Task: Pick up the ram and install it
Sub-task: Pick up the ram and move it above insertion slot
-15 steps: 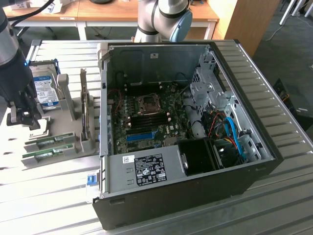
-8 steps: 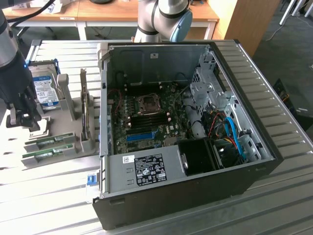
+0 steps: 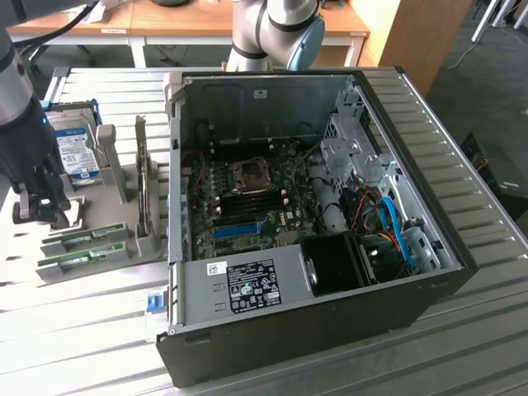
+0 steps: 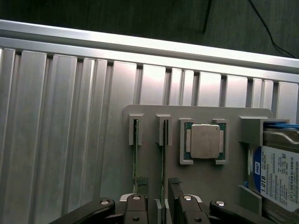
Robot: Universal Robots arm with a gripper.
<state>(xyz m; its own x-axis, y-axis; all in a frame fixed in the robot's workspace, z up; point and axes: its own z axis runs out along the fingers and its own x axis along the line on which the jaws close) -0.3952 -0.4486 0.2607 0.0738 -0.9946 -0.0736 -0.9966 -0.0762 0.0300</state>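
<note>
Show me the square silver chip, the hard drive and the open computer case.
silver chip (image 4: pixel 204 141), wrist view, middle of its metal lid.
hard drive (image 4: pixel 280 177), wrist view, its white label.
computer case (image 3: pixel 330 334), exterior view, its dark near wall.

Gripper, jaws apart, hangs over the exterior view's left end of grey holder on slatted surface. Ram and twin stick sit in holder. Open PC case beside it.
</note>
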